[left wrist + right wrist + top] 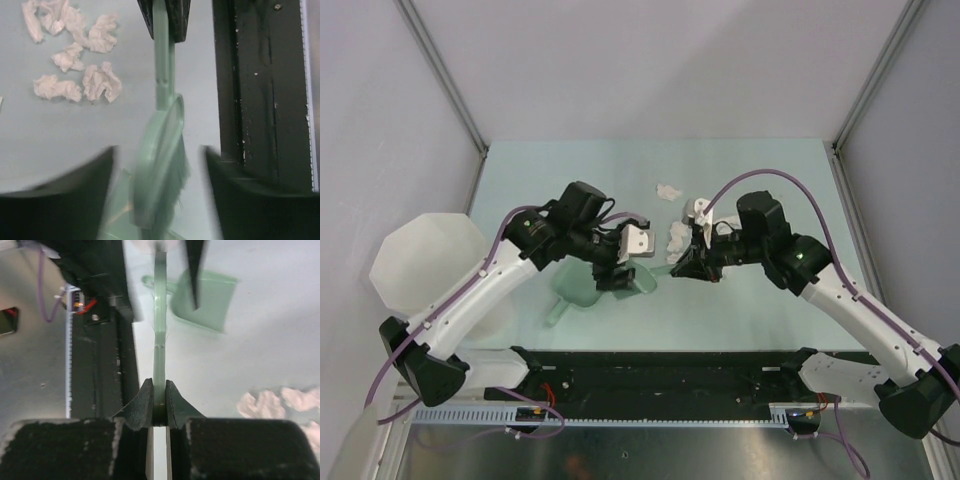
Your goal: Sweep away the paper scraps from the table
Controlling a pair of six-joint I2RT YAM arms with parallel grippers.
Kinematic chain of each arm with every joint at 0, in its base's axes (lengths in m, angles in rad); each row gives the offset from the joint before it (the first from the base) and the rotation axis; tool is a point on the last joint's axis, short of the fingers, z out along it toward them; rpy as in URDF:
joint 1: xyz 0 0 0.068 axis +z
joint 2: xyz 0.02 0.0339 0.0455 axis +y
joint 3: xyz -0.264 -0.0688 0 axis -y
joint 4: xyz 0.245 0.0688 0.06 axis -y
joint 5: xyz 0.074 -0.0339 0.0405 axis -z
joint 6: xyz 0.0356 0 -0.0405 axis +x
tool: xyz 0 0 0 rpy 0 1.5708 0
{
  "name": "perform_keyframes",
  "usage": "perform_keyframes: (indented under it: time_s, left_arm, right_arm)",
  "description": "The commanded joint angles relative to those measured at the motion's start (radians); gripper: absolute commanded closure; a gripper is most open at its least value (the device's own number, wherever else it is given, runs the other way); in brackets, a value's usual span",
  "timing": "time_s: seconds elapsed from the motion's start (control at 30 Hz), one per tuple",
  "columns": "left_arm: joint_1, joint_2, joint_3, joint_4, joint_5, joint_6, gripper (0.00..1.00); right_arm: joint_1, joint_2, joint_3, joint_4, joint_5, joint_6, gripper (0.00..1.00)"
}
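Several white paper scraps (677, 236) lie on the pale green table (760, 170), just behind the two grippers; they also show in the left wrist view (75, 60) and the right wrist view (265, 402). My right gripper (685, 264) (159, 390) is shut on the handle of a green brush (160, 315). The brush head (160, 165) hangs between the wide-apart fingers of my left gripper (159, 150) (615, 272), which is open and not touching it. A green dustpan (582, 290) (205, 300) lies on the table under the left gripper.
A large white translucent bin (425, 260) stands off the table's left edge. The black front rail (660, 375) (260, 100) runs close to the brush. Grey walls enclose the table at the back and sides.
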Motion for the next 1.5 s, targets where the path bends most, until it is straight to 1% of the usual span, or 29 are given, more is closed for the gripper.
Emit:
perform_keyframes:
  time_s: [0.0, 0.03, 0.07, 0.1, 0.13, 0.2, 0.23, 0.27, 0.3, 0.33, 0.37, 0.4, 0.43, 0.5, 0.6, 0.67, 0.7, 0.83, 0.87, 0.9, 0.97, 1.07, 1.2, 1.3, 1.33, 1.4, 1.43, 1.47]
  left_arm:
    - [-0.01, 0.039, 0.089, 0.017, -0.203, -0.115, 0.0]
    - [-0.01, 0.056, 0.104, 0.018, -0.28, -0.224, 0.0]
    - [-0.01, 0.058, 0.126, 0.018, -0.37, -0.268, 0.0]
    - [-0.01, 0.055, 0.125, 0.018, -0.503, -0.302, 0.0]
    - [-0.01, 0.032, 0.112, 0.018, -0.568, -0.325, 0.0]
    - [-0.01, 0.0, 0.027, 0.018, -0.685, -0.328, 0.0]
    - [-0.009, -0.034, -0.016, 0.017, -0.708, -0.321, 0.0]
    - [-0.009, -0.054, -0.114, 0.017, -0.73, -0.316, 0.0]
    - [0.003, -0.072, -0.165, 0.015, -0.762, -0.313, 0.0]
    - [0.016, -0.109, -0.214, 0.014, -0.768, -0.301, 0.0]
    - [0.034, -0.125, -0.298, 0.012, -0.767, -0.293, 0.0]
    - [0.092, -0.14, -0.334, 0.01, -0.758, -0.269, 0.0]
    - [0.127, -0.16, -0.389, 0.01, -0.721, -0.256, 0.0]
    - [0.221, -0.16, -0.428, 0.013, -0.687, -0.241, 0.0]
    - [0.237, -0.145, -0.471, 0.018, -0.657, -0.247, 0.0]
    - [0.237, -0.137, -0.483, 0.027, -0.579, -0.259, 0.0]
    - [0.237, -0.12, -0.489, 0.039, -0.577, -0.271, 0.0]
    - [0.238, -0.085, -0.569, 0.101, -0.645, -0.278, 0.0]
    - [0.24, -0.076, -0.605, 0.136, -0.712, -0.276, 0.0]
    - [0.256, -0.056, -0.616, 0.15, -0.731, -0.273, 0.01]
    - [0.285, -0.036, -0.61, 0.162, -0.745, -0.273, 0.04]
    - [0.332, -0.025, -0.586, 0.165, -0.704, -0.272, 0.07]
    - [0.336, 0.021, -0.618, 0.165, -0.598, -0.255, 0.1]
    - [0.355, 0.064, -0.642, 0.173, -0.581, -0.247, 0.16]
    - [0.362, 0.072, -0.642, 0.171, -0.58, -0.244, 0.22]
    - [0.387, 0.079, -0.639, 0.17, -0.58, -0.236, 0.3]
    - [0.393, 0.078, -0.636, 0.171, -0.58, -0.233, 0.4]
    - [0.399, 0.078, -0.636, 0.17, -0.58, -0.224, 0.46]
  right_arm:
    - [-0.045, -0.025, 0.04, 0.045, 0.165, 0.111, 1.0]
    - [-0.062, -0.021, 0.04, 0.033, 0.261, 0.125, 1.0]
    - [-0.092, -0.019, 0.04, 0.022, 0.321, 0.155, 1.0]
    - [-0.096, -0.016, 0.04, 0.002, 0.389, 0.166, 1.0]
    - [-0.096, -0.013, 0.04, -0.005, 0.52, 0.172, 1.0]
    - [-0.094, -0.016, 0.04, -0.007, 0.61, 0.198, 1.0]
    - [-0.096, -0.024, 0.04, -0.002, 0.669, 0.205, 1.0]
    - [-0.094, -0.029, 0.04, 0.002, 0.69, 0.206, 1.0]
    - [-0.096, -0.03, 0.04, 0.007, 0.728, 0.205, 1.0]
    - [-0.096, -0.033, 0.04, 0.008, 0.742, 0.202, 1.0]
    - [-0.096, -0.036, 0.04, 0.008, 0.75, 0.194, 1.0]
    - [-0.096, -0.036, 0.04, 0.008, 0.757, 0.185, 1.0]
    - [-0.096, -0.035, 0.04, 0.008, 0.757, 0.18, 1.0]
    - [-0.097, -0.026, 0.04, 0.011, 0.757, 0.171, 1.0]
    - [-0.096, -0.013, 0.044, 0.027, 0.756, 0.165, 1.0]
    - [-0.094, -0.007, 0.045, 0.042, 0.754, 0.165, 1.0]
    - [-0.094, -0.004, 0.045, 0.044, 0.753, 0.168, 1.0]
    - [-0.094, -0.002, 0.047, 0.056, 0.756, 0.176, 1.0]
    - [-0.094, -0.004, 0.048, 0.062, 0.756, 0.172, 1.0]
    - [-0.094, -0.004, 0.048, 0.067, 0.753, 0.169, 1.0]
    - [-0.094, 0.004, 0.057, 0.079, 0.754, 0.16, 1.0]
    - [-0.094, 0.031, 0.089, 0.1, 0.757, 0.142, 1.0]
    - [-0.094, 0.102, 0.145, 0.128, 0.843, 0.082, 1.0]
    - [-0.099, 0.175, 0.197, 0.152, 0.898, 0.041, 1.0]
    - [-0.106, 0.192, 0.22, 0.159, 0.903, 0.018, 1.0]
    - [-0.117, 0.25, 0.244, 0.189, 0.918, -0.002, 1.0]
    - [-0.131, 0.276, 0.273, 0.197, 0.923, -0.028, 1.0]
    - [-0.134, 0.325, 0.283, 0.221, 0.947, -0.053, 1.0]
